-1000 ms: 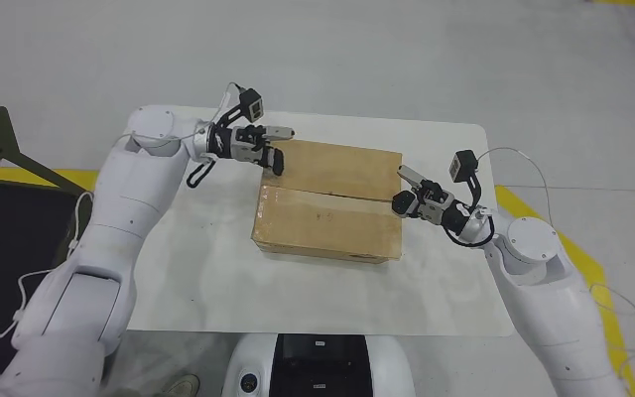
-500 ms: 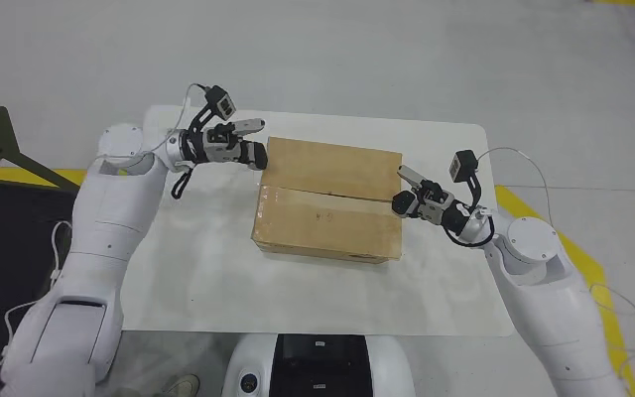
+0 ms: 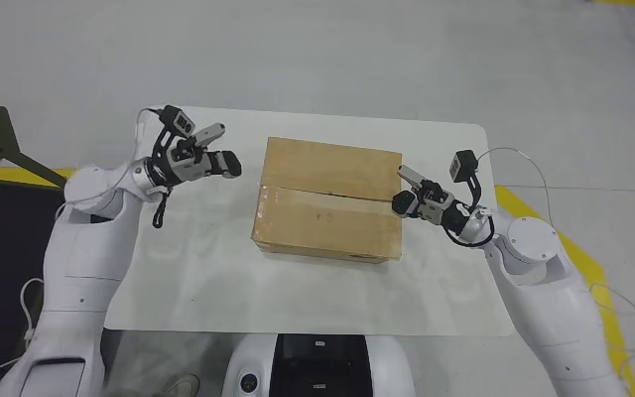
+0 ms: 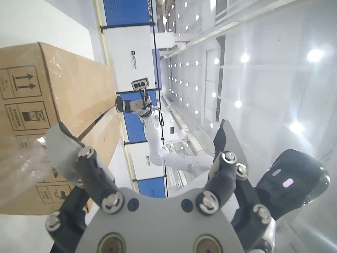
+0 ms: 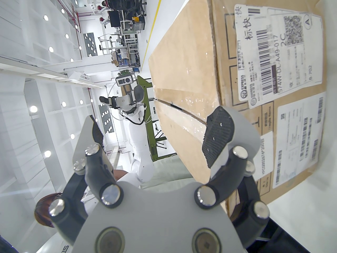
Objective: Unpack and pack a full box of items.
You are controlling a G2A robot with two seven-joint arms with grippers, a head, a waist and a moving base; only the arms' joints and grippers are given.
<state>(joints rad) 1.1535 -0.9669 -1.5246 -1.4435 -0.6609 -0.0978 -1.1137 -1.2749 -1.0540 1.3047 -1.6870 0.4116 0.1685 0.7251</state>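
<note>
A brown cardboard box (image 3: 327,198) lies shut in the middle of the white table, a glossy taped seam (image 3: 332,194) running along its top. My left gripper (image 3: 220,149) hangs open to the left of the box, a short gap away from its end wall (image 4: 23,98). A scrap of clear film (image 4: 21,159) clings by one of its fingers (image 4: 59,143). My right gripper (image 3: 402,189) stands open at the box's right end, level with the seam. One pad (image 5: 218,132) sits in front of the labelled end wall (image 5: 276,85) near the top edge.
The white table (image 3: 437,288) reaches out on all sides of the box, widest towards the front and left. Yellow floor lines (image 3: 585,258) run past both table ends. A dark green frame (image 3: 10,139) stands off the left side.
My left arm has drawn back to the left, away from the box's far left corner, with its gripper still open. The right arm and the box have not moved.
</note>
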